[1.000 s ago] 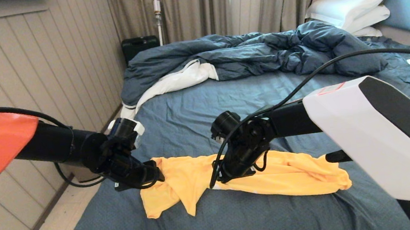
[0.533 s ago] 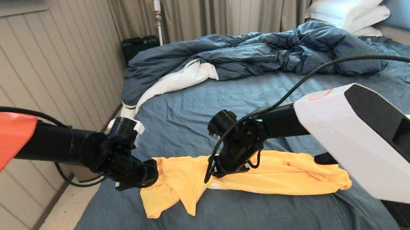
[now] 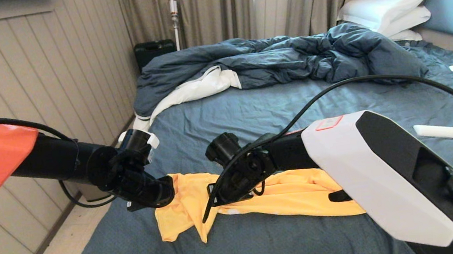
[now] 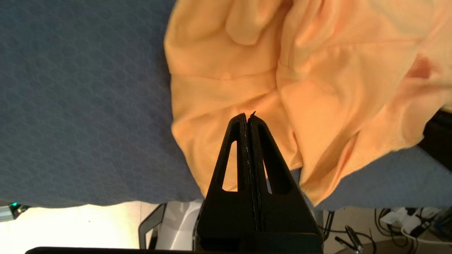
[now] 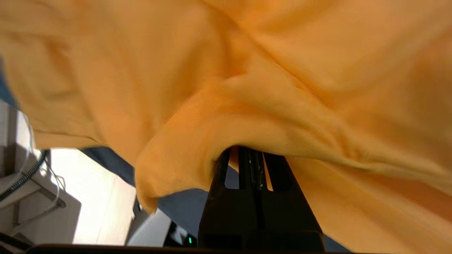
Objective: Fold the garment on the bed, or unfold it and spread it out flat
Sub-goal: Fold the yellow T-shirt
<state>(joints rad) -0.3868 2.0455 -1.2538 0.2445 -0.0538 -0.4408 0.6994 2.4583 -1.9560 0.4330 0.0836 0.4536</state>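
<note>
Both end effectors on the garment [image 3: 269,201], near the foot edge of the bed [image 3: 251,115].

Left end effector [image 3: 165,192] sits at the garment's left end, over its bunched sleeve area; in the left wrist view the fingers [image 4: 247,141] are pressed flat together with no fabric visibly between them, tips over the yellow cloth. Right of it, the right end effector [image 3: 213,198] is at the garment's middle, fingers closed with a fold of fabric draped over their tips [image 5: 252,158]. Garment lies crumpled in a long band across the slate-blue sheet. Duvet [image 3: 278,61] is heaped well behind the garment.
</note>
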